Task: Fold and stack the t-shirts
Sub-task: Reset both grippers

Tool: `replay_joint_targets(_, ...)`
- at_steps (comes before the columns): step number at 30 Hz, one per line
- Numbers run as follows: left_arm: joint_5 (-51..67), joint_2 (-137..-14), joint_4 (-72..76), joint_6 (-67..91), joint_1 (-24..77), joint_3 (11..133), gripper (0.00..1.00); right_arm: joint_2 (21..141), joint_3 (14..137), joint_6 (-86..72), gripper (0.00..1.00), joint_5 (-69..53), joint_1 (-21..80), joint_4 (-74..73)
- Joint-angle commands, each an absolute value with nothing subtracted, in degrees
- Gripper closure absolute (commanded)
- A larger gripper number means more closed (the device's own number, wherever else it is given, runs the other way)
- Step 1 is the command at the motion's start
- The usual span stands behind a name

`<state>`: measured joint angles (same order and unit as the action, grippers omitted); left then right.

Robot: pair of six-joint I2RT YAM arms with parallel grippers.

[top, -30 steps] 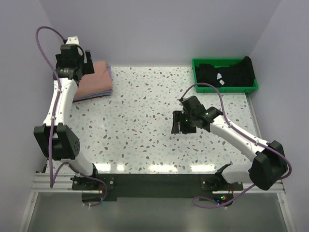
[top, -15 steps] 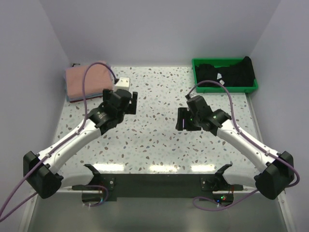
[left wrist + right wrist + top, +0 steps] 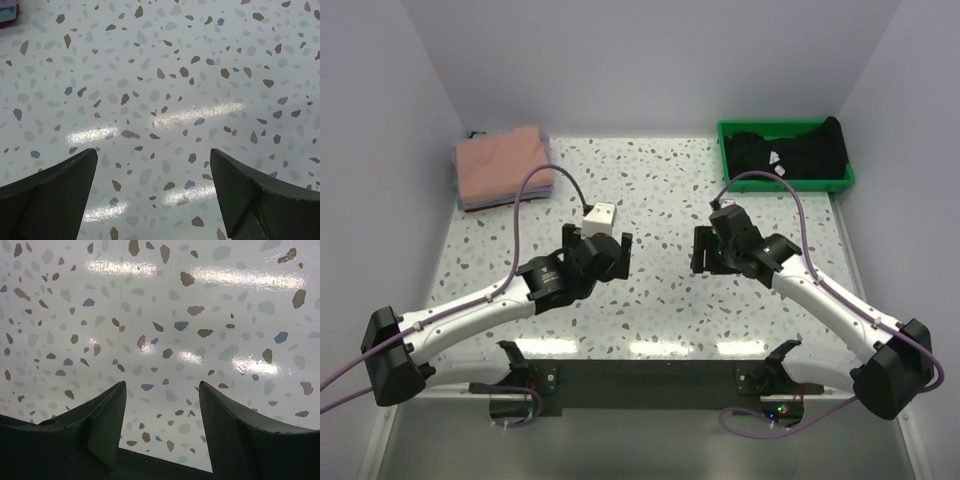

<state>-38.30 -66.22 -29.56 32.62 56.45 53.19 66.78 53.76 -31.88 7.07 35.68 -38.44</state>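
Hovering with left hand (image 3: 152,155) and right hand (image 3: 161,387) both spread, empty; I'd grab the black t-shirt (image 3: 805,155) by one edge, not bunched.

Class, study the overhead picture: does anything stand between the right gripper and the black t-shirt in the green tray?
No object does. Only speckled table lies between the open right gripper and the black t-shirt. The green tray walls the shirt in on its near side, and the arm's own purple cable arches above that stretch.
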Motion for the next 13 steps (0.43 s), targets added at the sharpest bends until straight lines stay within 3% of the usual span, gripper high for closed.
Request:
replay_joint_targets(1,-37.1,-62.5,-22.51,37.09,56.78,50.28,0.0,64.95,53.0,-32.17,0.36,9.93,35.95,-36.12)
replay_joint_targets(13,-38.31,-59.33,-22.06,38.23,56.87,47.38,0.0,63.9,51.51,-32.78,0.36,11.16,35.95,-36.21)
